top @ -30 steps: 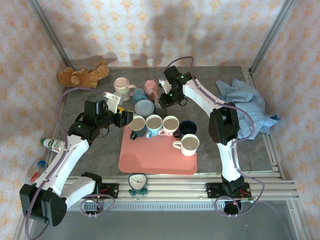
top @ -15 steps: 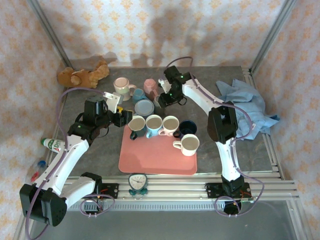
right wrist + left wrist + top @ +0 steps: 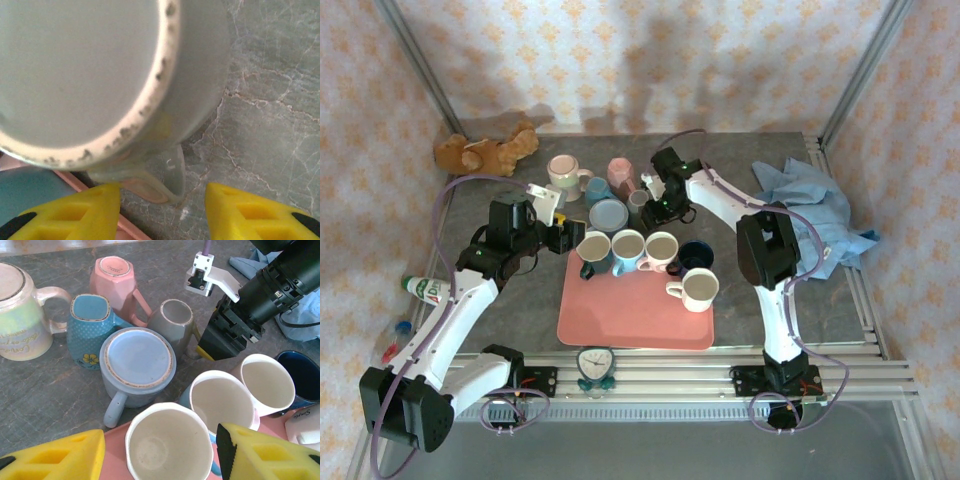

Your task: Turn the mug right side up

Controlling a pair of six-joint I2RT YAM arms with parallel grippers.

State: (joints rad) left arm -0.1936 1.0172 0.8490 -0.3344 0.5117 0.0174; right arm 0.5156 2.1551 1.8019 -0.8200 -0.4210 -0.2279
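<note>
A grey mug stands upside down on the dark table, behind the pink tray. The left wrist view shows its rimmed base facing up. My right gripper is low at its right side, open. In the right wrist view the mug's base looms large and its handle lies between the yellow fingers without touching them. My left gripper hovers open over a dark green mug on the tray.
Other upside-down mugs crowd the grey one: pink, blue patterned, blue-grey, cream. Several upright mugs line the tray's back edge. A teddy bear lies back left, a blue cloth right, a bottle left.
My right gripper has come down beside the grey mug. The left arm has not moved.
</note>
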